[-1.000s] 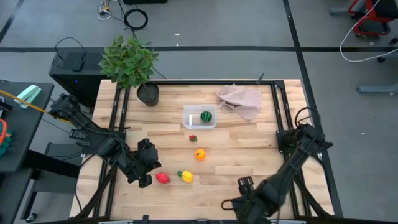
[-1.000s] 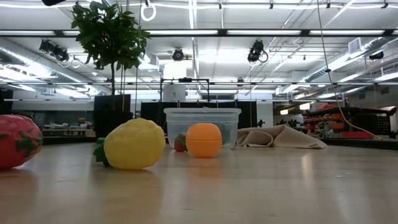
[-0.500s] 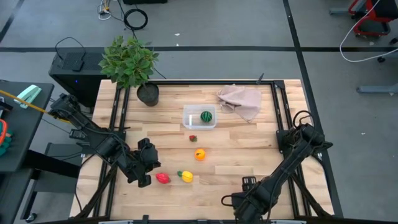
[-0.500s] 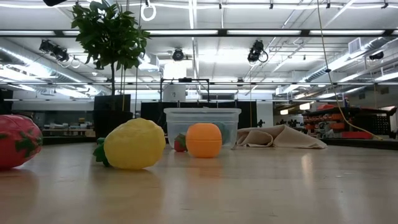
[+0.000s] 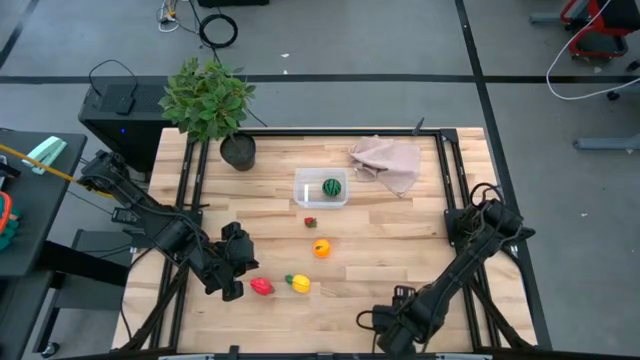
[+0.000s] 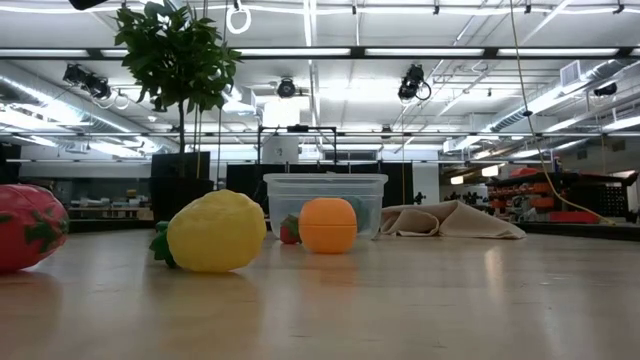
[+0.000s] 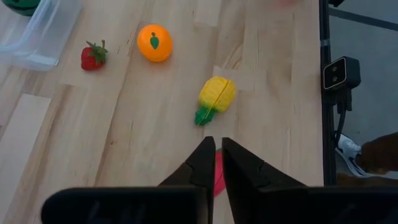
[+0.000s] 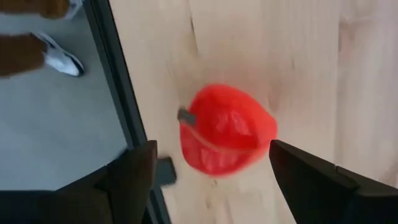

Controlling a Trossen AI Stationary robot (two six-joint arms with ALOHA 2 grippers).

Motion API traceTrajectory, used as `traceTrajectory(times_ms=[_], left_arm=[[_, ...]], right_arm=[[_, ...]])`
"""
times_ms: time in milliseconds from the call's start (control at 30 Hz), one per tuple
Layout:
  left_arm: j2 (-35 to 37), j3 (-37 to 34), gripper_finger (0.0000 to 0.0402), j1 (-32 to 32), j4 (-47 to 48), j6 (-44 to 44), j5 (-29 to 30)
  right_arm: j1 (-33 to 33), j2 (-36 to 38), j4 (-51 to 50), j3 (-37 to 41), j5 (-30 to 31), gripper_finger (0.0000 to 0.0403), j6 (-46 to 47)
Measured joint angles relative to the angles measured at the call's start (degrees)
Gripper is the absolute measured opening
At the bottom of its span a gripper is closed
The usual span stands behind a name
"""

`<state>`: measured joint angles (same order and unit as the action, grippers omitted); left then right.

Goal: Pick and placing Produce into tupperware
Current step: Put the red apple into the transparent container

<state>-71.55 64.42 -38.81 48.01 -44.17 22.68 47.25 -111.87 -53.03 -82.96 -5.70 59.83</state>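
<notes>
The clear tupperware [image 5: 320, 189] sits mid-table with a green melon [image 5: 332, 187] inside. On the wood lie a strawberry [image 5: 310, 222], an orange [image 5: 321, 248], a yellow piece [image 5: 300, 284] and a red piece [image 5: 262, 287]. My left gripper [image 7: 216, 163] is shut, with its tips high above the table, off to the side of that red piece [image 7: 218, 177]. My right gripper [image 8: 214, 158] is open at the near edge. Its fingers stand on either side of another red piece [image 8: 227, 130] that lies on the table, and this piece is hidden in the high view. My left gripper has its shut fingertips [image 7: 205, 155] well clear of the red piece. The fingers hide part of it, but they do not touch it.
A potted plant [image 5: 210, 105] stands at the far left corner and a beige cloth [image 5: 387, 160] lies at the far right. The table's near edge and black frame rail [image 8: 115, 81] run beside my right gripper. A person's shoe [image 8: 62, 59] shows on the floor beyond.
My right gripper has moved down toward the table top. The left arm and the produce have kept still.
</notes>
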Motion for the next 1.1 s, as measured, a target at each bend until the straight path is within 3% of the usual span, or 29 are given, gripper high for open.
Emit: traceTrajectory(times_ms=[433, 867, 1100], left_arm=[[0.0, 0.0, 0.0035, 0.0, 0.0, -0.1, 0.0], [0.0, 0.0, 0.0035, 0.0, 0.0, -0.1, 0.0], [0.0, 0.0, 0.0040, 0.0, 0.0, -0.2, 0.0]], right_arm=[[0.1, 0.0, 0.4, 0.2, 2.7, 0.0317, 0.7], [-0.4, 0.0, 4.3, 5.3, 1.3, 0.0383, 1.3], [-1.1, 0.0, 8.7, 8.3, 0.7, 0.0394, 2.2]])
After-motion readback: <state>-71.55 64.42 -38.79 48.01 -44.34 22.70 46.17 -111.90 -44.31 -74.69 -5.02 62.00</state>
